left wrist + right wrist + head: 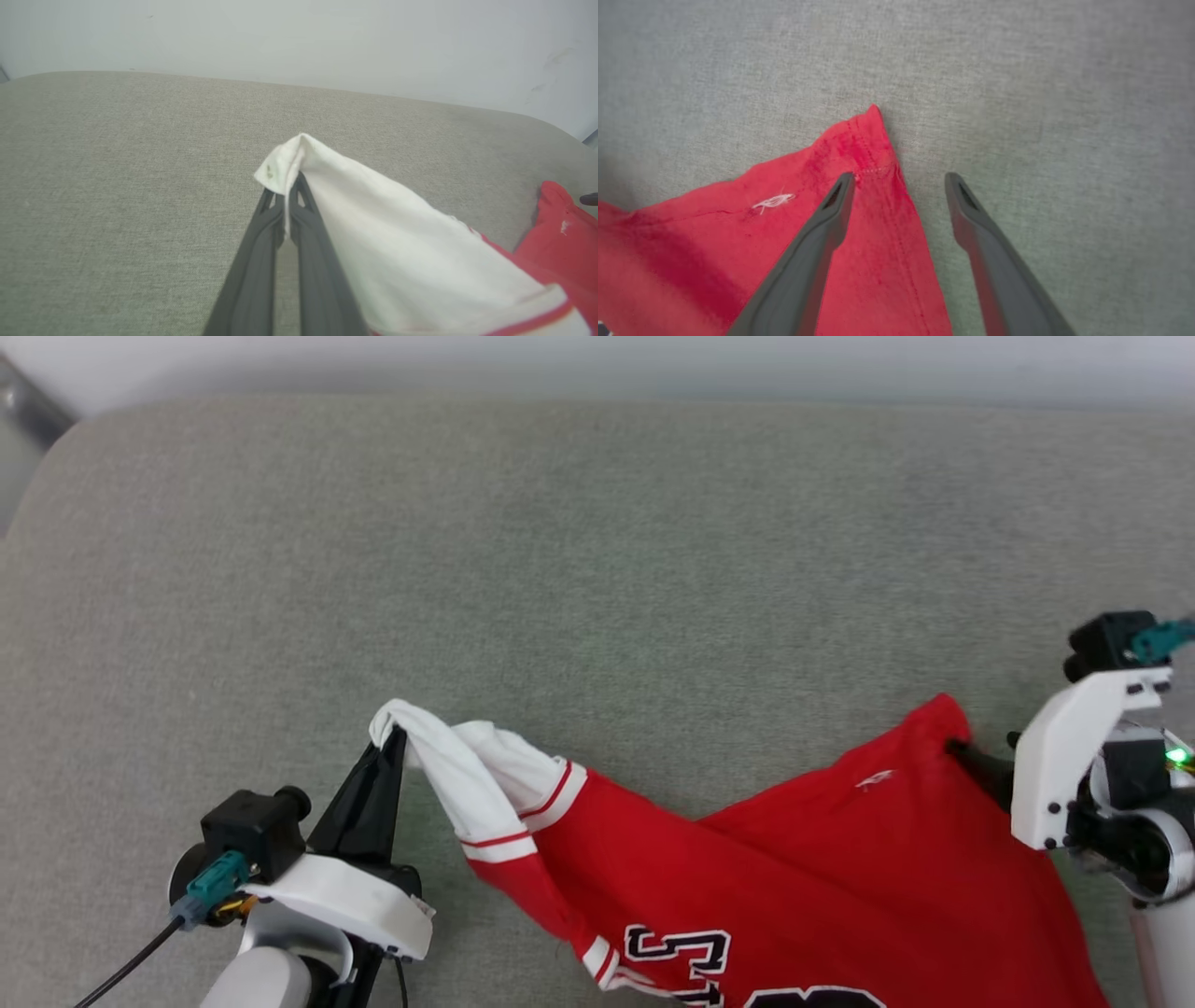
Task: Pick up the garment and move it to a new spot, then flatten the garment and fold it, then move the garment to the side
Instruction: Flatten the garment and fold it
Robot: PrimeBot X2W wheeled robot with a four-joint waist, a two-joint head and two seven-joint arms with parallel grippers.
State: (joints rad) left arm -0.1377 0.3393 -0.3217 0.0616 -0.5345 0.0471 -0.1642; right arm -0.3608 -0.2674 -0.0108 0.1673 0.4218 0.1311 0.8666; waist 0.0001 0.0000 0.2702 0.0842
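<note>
The garment [822,877], a red jersey with white sleeves and black "23" lettering, lies spread along the near edge of the grey-green cushioned surface [597,569]. My left gripper [397,739] is shut on the tip of a white sleeve [373,242], holding it a little above the surface; in the left wrist view the left gripper [292,184] pinches the cloth between its dark fingers. My right gripper [899,177] stands open over the red corner [873,140] of the garment, which lies flat, with one finger above the cloth and the other above bare surface.
The grey-green surface has rounded corners and ends at a pale wall [299,37] behind. A wide bare stretch of it lies beyond the garment, across the middle and far side.
</note>
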